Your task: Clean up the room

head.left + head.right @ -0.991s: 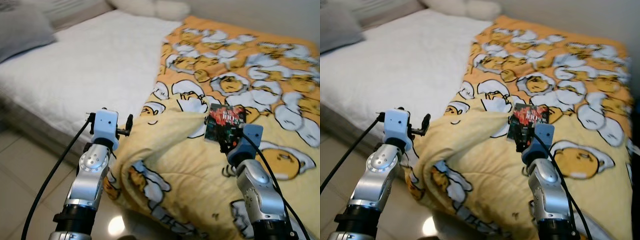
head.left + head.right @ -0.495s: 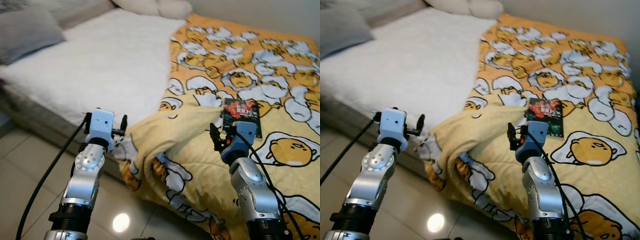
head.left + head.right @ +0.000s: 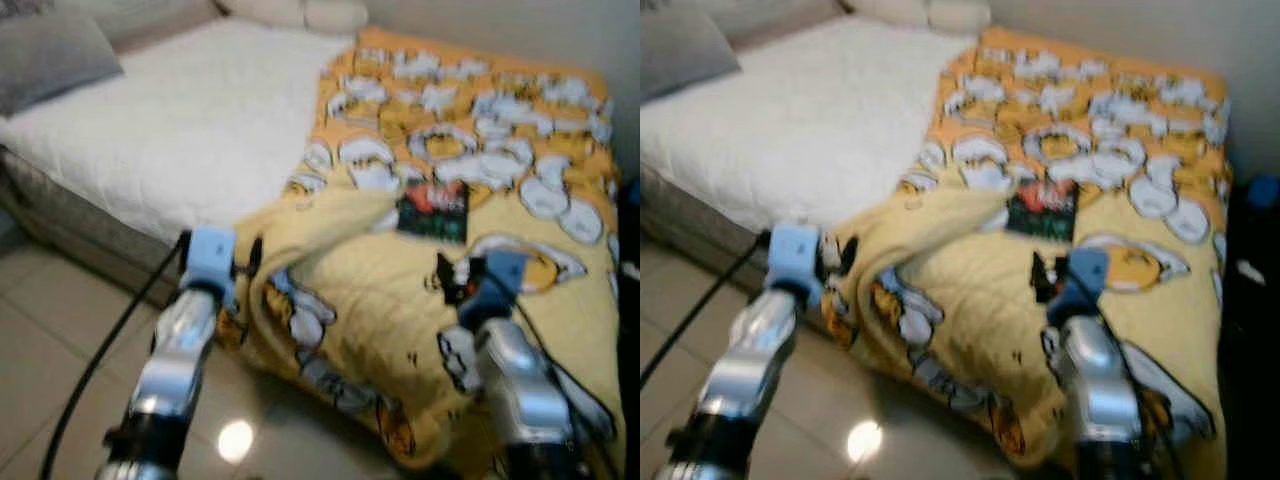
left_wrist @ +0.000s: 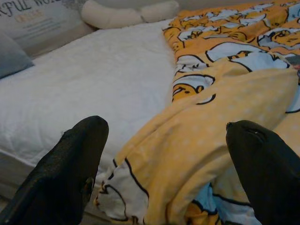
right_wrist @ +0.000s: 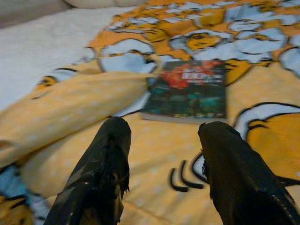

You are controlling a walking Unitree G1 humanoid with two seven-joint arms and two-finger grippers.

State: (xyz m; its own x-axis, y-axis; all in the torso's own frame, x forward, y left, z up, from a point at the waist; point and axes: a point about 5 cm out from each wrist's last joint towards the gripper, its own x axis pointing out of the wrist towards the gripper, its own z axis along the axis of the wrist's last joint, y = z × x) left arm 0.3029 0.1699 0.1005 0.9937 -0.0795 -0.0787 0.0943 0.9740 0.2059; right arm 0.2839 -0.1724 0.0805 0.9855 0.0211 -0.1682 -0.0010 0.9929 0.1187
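On bed [image 3: 190, 130], yellow egg-print blanket [image 3: 400, 290] lies rumpled, folded corner spilling over edge toward floor [image 3: 60, 350]. Book [image 5: 187, 89] rests flat on blanket, just ahead of right gripper [image 5: 161, 164], jaws released, empty. Left gripper [image 4: 166, 164] near hanging fold, jaws spread, empty. Likely step: back away from book. Next: reach forward, straddle book edge, clench.

White bed [image 3: 190, 130], yellow egg-print blanket [image 3: 400, 300], book [image 3: 433, 210] on blanket
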